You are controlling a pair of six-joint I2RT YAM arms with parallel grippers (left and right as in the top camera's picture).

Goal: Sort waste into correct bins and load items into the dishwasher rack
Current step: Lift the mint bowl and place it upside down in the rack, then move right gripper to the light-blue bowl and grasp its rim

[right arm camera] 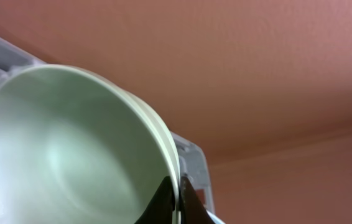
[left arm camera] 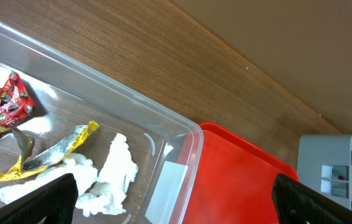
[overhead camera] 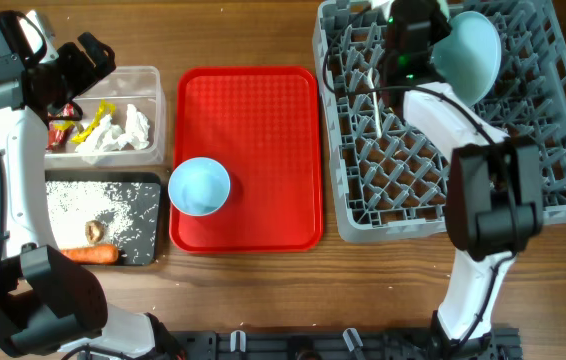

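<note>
The right end effector [right arm camera: 177, 198] is clenched on the rim of a pale-blue bowl [overhead camera: 471, 55], which tilts on edge over the far part of the dishwasher rack [overhead camera: 523, 150]. The rack's upright pegs crowd the space under it, and a white spoon [overhead camera: 376, 108] lies among the pegs just left of the arm. The left end effector [left arm camera: 175, 186] is released, fingers spread wide, above the far right corner of the clear tub [overhead camera: 158, 110], near the edge of the red tray [overhead camera: 263, 120]. Bare bench [overhead camera: 253, 30] lies beyond both. In the tub sit a red wrapper [left arm camera: 2, 102], a yellow wrapper [left arm camera: 58, 146] and white tissue [overhead camera: 113, 132]. A second pale-blue bowl [overhead camera: 199, 186] overlaps the tray's left edge beside the black tub [overhead camera: 143, 200], which holds rice grains [overhead camera: 103, 205], a brown lump [overhead camera: 95, 231] and a carrot [overhead camera: 88, 254] along its near edge.
</note>
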